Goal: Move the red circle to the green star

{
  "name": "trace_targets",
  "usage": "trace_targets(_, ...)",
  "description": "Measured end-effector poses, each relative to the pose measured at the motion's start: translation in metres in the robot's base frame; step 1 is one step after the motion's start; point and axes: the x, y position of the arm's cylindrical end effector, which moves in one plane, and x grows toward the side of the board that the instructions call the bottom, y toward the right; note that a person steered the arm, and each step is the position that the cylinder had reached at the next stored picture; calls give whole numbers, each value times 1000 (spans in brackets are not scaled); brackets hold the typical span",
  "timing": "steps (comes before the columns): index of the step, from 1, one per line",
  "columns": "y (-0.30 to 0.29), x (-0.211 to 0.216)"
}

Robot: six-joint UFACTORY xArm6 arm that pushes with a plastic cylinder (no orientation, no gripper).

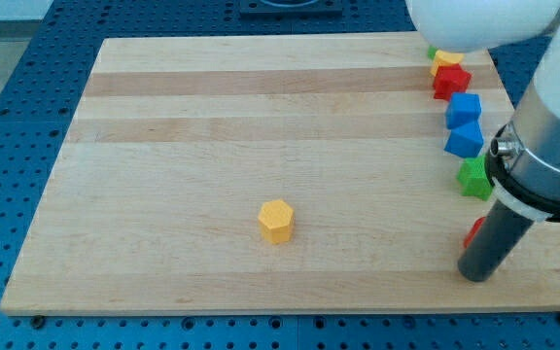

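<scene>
Your tip [476, 276] is resting at the board's [212, 175] lower right, touching the mostly hidden red circle [472, 231]. Above it, the green star [474, 179] is sitting just apart. No claw is showing, so you cannot tell its state.

Hexagon block [276, 221] mid-board [212, 146]; others line view's right edge (stacked column).

- The arm [552, 107] has smooth, glossy white, rounded housings.
- A black ring collar [533, 180] with a small silver screw sits below the white body.
- A straight dark grey cylindrical rod ends at my tip [475, 275].
</scene>
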Motion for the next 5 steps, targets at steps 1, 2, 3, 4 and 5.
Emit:
trace_targets(1,8,-6)
trace_targets(2,9,-16)
trace_targets(3,10,-19)
trace_targets(4,10,-19)
trace_targets(5,16,-17)
